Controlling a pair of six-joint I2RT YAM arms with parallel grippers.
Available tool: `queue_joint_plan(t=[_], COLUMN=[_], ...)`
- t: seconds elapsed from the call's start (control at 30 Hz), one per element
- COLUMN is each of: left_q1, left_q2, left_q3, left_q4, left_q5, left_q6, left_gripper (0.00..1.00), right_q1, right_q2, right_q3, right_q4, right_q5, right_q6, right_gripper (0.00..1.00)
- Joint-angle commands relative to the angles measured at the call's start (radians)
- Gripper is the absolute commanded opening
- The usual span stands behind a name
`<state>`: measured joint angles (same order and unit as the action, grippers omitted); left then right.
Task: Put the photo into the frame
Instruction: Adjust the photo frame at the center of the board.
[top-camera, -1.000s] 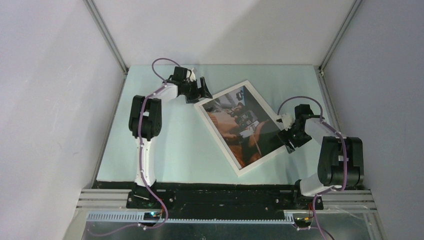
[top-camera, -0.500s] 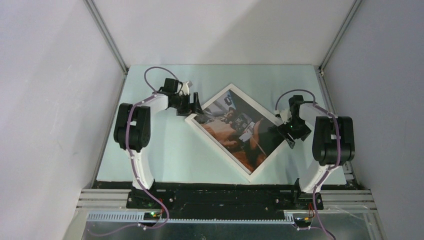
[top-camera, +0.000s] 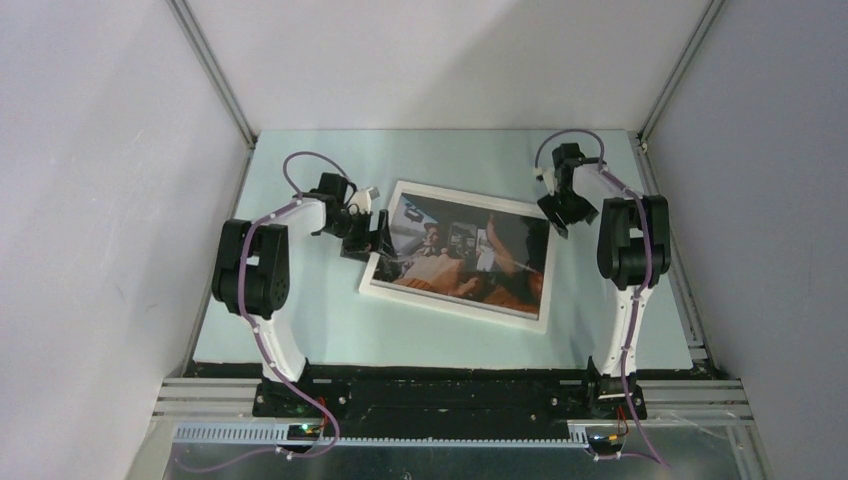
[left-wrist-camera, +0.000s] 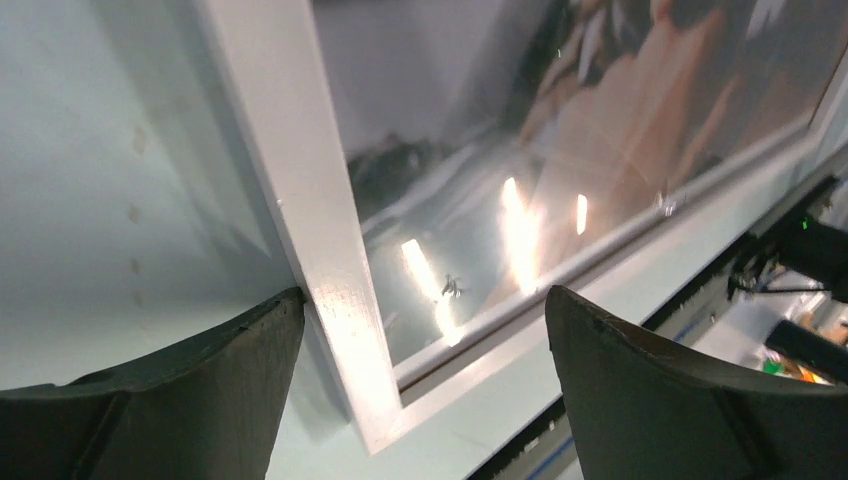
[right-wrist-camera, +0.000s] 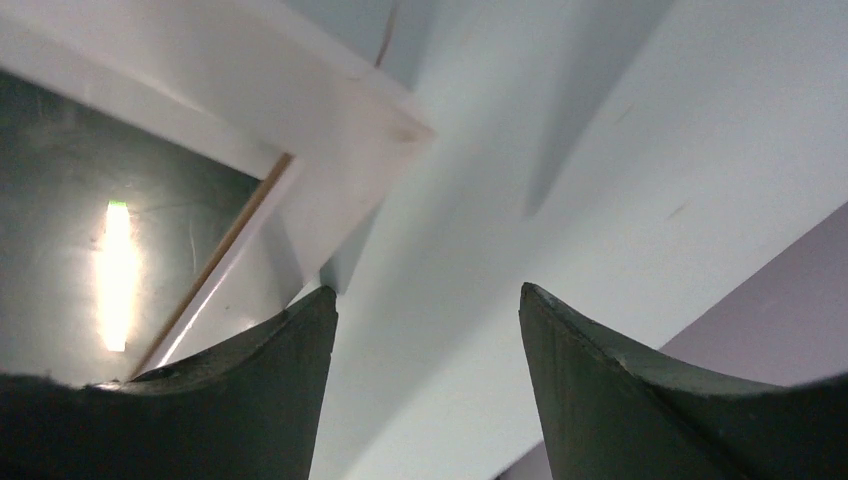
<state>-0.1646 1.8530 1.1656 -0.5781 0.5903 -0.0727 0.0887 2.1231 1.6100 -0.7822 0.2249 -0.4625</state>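
- Top view: your left gripper (top-camera: 365, 237) stands spread at the left short side of the frame (top-camera: 452, 306), straddling that white rail. Your right gripper (top-camera: 566, 210) is likewise spread at the frame's far right corner and pinches nothing.
- Same view: the frame lies flat on the pale table (top-camera: 300, 300), white face up and slightly skewed, between your two arms. The photo (top-camera: 465, 250) sits inside the border, picture side up.
- Left wrist view: the left gripper (left-wrist-camera: 425, 300) has its jaws wide apart. The finger (left-wrist-camera: 200, 390) on the left of the view has its tip at the outer edge of the frame (left-wrist-camera: 300, 180); the other hangs over the picture side. The photo (left-wrist-camera: 600, 120) is glossy with lamp glints.
- Right wrist view: the right gripper (right-wrist-camera: 428, 292) has its jaws apart, with only bare table (right-wrist-camera: 600, 150) between the tips. The corner of the frame (right-wrist-camera: 330, 120) lies just beyond. You cannot tell whether the finger (right-wrist-camera: 230, 400) on the left touches it.
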Motion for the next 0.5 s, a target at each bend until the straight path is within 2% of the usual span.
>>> queue_joint_plan(t=[0.0, 0.23, 0.47], left_q1=[-0.011, -0.01, 0.012], left_q2=[-0.031, -0.051, -0.064], left_q3=[-0.058, -0.077, -0.05], left_q4=[-0.153, -0.167, -0.162], left_q5=[0.05, 0.072, -0.03], left_q6=[0.068, 0.108, 0.084], left_gripper=[0.95, 0.96, 0.96], right_q1=[0.05, 0.092, 0.079], right_q2=[0.097, 0.149, 0.098], right_q3=[0.149, 0.241, 0.191], right_q4=[0.127, 0.104, 0.113], right_q5=[-0.147, -0.188, -0.148], right_q6=[0.116, 0.121, 0.133], right_gripper=[0.73, 0.73, 0.73])
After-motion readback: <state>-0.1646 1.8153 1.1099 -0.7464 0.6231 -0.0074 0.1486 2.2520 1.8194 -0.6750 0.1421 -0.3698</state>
